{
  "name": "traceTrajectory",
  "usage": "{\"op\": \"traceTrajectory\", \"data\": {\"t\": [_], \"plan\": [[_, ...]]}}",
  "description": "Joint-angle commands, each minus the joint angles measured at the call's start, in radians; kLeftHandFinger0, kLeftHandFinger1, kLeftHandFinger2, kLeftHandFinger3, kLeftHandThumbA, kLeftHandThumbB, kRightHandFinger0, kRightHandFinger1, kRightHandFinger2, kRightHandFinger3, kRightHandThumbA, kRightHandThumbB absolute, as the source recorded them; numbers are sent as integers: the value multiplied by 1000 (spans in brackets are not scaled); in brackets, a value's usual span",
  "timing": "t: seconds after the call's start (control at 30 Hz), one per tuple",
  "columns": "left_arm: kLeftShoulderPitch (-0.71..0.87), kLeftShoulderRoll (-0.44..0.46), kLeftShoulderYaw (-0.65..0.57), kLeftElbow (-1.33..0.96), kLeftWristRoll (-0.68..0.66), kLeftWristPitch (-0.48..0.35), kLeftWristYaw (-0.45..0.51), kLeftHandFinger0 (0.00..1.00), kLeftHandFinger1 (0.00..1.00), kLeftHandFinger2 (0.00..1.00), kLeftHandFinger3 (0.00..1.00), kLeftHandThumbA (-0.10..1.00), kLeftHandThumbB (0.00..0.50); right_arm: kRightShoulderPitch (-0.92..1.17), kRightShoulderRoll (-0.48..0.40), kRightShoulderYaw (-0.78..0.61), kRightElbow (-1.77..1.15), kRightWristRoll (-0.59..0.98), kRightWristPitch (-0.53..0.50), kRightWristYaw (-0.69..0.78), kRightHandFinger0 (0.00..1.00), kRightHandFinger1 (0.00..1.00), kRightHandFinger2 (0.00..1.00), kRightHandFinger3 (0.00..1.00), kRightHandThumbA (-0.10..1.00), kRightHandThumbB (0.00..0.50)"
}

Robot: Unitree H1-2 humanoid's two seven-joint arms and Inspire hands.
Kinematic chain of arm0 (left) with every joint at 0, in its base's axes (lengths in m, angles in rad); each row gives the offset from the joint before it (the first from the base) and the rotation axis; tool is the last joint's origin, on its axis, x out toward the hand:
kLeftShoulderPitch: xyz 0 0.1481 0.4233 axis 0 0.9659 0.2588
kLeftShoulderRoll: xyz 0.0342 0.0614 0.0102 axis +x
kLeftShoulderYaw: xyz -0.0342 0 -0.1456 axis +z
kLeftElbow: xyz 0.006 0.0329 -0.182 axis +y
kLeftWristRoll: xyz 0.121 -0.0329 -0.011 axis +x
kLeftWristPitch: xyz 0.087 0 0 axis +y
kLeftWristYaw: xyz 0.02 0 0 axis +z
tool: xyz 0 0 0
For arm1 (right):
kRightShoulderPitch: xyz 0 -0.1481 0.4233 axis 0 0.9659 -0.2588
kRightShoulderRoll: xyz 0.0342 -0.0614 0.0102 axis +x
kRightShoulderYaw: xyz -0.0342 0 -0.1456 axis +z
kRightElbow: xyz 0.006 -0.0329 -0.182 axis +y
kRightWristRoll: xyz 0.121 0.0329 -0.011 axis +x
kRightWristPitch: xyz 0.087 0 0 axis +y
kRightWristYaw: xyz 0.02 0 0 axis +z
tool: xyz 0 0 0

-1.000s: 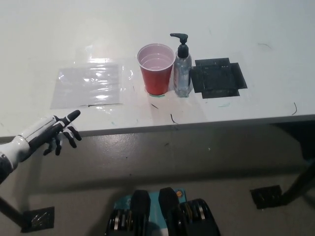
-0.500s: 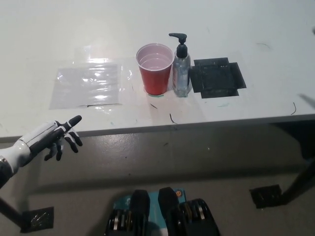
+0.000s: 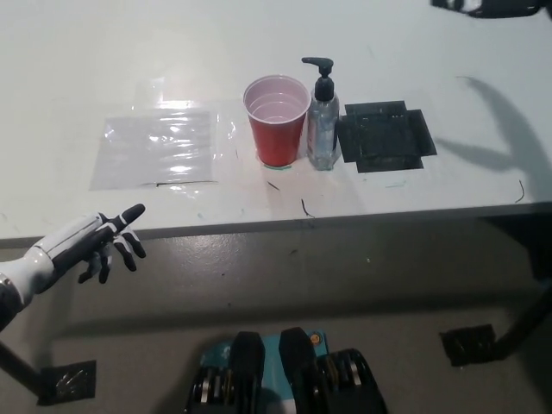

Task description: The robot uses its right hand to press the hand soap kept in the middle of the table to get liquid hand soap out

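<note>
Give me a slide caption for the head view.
Soap bottle beside red cup on table; right hand enters above, left hand open.

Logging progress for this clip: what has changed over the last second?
The black right hand has entered at the top right edge, casting a shadow on the table. Left hand stays open, low at the table's front. Soap bottle and red cup untouched.

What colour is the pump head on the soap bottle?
Black, on a clear soap bottle beside the red cup; the pump head shows in the head view.
</note>
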Motion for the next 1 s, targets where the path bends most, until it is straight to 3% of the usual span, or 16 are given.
{"op": "traceTrajectory", "data": {"t": [0.0, 0.07, 0.23, 0.33, 0.43, 0.47, 0.67, 0.77, 0.83, 0.93, 0.97], "plan": [[-19, 30, 16, -21, 16, -5, -10, 90, 191, 377, 680, 1000, 181, -97, 18, 49, 9, -95, -42, 29, 1000, 1000, 1000, 1000, 1000, 306], [-19, 27, 19, -21, 12, 0, -13, 93, 195, 381, 683, 1000, 188, -107, 33, 65, 24, -103, -55, 35, 1000, 1000, 1000, 1000, 1000, 286], [-26, 32, 7, -20, 28, -9, -22, 80, 176, 375, 686, 1000, 200, -131, 59, 128, 51, -148, -28, 72, 1000, 1000, 1000, 1000, 1000, 307], [-31, 32, 7, -20, 23, 1, -31, 95, 187, 385, 693, 1000, 203, -150, 91, 175, 78, -189, -39, 80, 1000, 1000, 1000, 1000, 1000, 370], [-40, 36, 3, -17, 26, 1, -42, 88, 186, 381, 695, 1000, 191, -149, 109, 194, 92, -216, -45, 73, 1000, 1000, 1000, 1000, 1000, 379], [-39, 29, 10, -13, 17, 4, -39, 69, 177, 375, 686, 1000, 187, -165, 124, 228, 126, -253, -66, 71, 1000, 1000, 1000, 1000, 1000, 410], [-44, 29, 6, -9, 24, -3, -47, 69, 171, 365, 678, 1000, 198, -201, 162, 293, 226, -314, -98, 76, 1000, 1000, 1000, 1000, 1000, 433], [-51, 29, 3, -7, 24, -4, -54, 58, 169, 364, 670, 1000, 172, -202, 159, 323, 247, -343, -130, 82, 1000, 1000, 1000, 1000, 1000, 409], [-56, 28, 0, -12, 28, 5, -56, 81, 188, 379, 673, 1000, 194, -205, 161, 337, 269, -355, -150, 84, 1000, 1000, 1000, 1000, 1000, 377], [-61, 30, -2, -14, 31, 4, -62, 88, 192, 380, 678, 1000, 206, -206, 168, 339, 304, -369, -172, 81, 1000, 1000, 1000, 1000, 1000, 372], [-65, 35, -4, -24, 31, 11, -68, 101, 209, 407, 692, 1000, 179, -202, 172, 342, 320, -375, -170, 82, 1000, 1000, 1000, 1000, 1000, 359]]}}
